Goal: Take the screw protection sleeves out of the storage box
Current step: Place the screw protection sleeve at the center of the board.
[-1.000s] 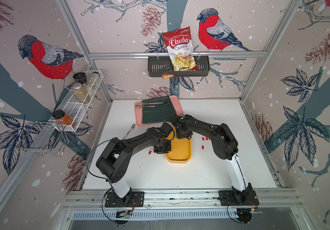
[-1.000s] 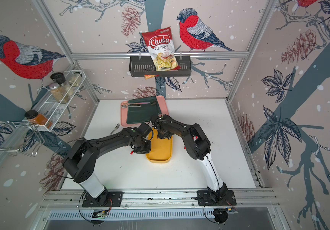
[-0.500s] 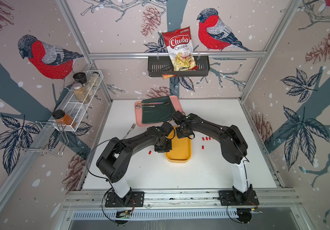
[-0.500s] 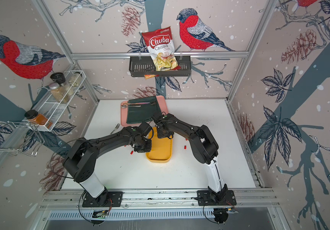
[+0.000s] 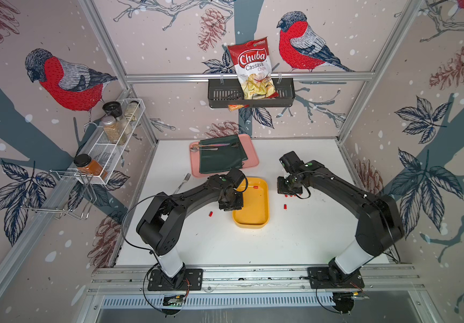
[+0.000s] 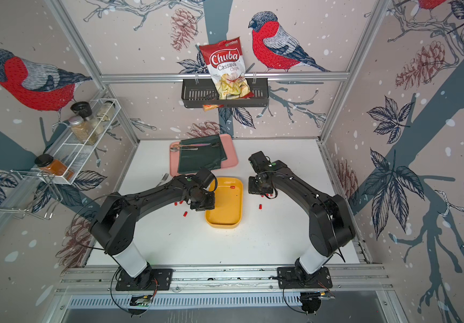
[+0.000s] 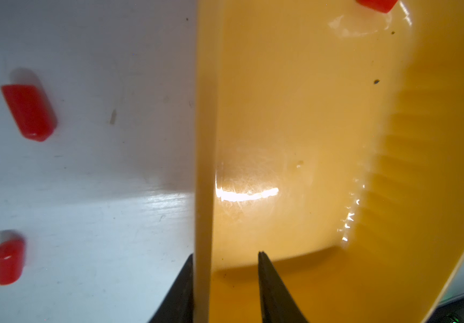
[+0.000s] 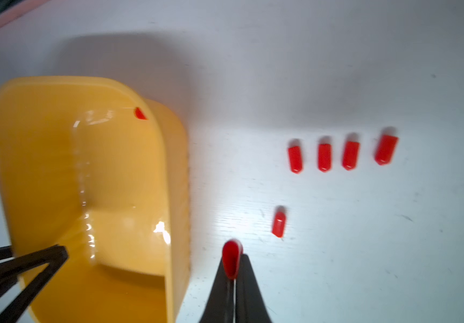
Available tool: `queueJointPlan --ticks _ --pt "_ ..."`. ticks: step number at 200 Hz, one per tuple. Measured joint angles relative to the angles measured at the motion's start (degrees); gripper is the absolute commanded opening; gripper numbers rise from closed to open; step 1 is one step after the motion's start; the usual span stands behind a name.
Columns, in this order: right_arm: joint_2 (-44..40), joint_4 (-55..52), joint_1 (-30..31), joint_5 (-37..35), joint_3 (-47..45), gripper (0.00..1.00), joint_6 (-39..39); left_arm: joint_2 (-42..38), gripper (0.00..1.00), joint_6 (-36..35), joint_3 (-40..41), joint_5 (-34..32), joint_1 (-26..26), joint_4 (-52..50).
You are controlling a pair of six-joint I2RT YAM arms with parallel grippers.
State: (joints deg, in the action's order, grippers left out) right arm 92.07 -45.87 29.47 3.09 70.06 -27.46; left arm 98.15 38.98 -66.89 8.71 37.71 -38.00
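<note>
left arm (image 5: 189, 195), right arm (image 5: 345, 190): matte black, white lowest segment | green dot (image 5: 223, 180) behind left end effector (image 7: 225, 254), right end effector (image 8: 232, 270) alike | black cable (image 5: 122, 226) loops | fingers (image 7: 272, 290): thin, black, tapered

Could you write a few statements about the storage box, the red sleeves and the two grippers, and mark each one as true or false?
1. The right gripper is shut on a red sleeve. True.
2. The left gripper has its jaws on either side of the storage box wall. True.
3. The storage box is empty. False: one sleeve lies inside it.
4. Every other sleeve is in the box too. False: four sleeves lie in a row on the table.
</note>
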Motion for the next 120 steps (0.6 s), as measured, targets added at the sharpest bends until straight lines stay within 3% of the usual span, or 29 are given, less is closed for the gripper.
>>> queueJointPlan --ticks 56,120 --pt "-0.50 2.78 -2.62 3.04 -10.49 0.00 2.69 -0.52 0.40 0.15 -3.32 -0.13 0.00 0.04" --pt "-0.44 4.22 -8.66 1.88 -9.03 0.00 3.52 -1.70 0.42 0.72 -2.51 -0.24 -0.26 0.00"
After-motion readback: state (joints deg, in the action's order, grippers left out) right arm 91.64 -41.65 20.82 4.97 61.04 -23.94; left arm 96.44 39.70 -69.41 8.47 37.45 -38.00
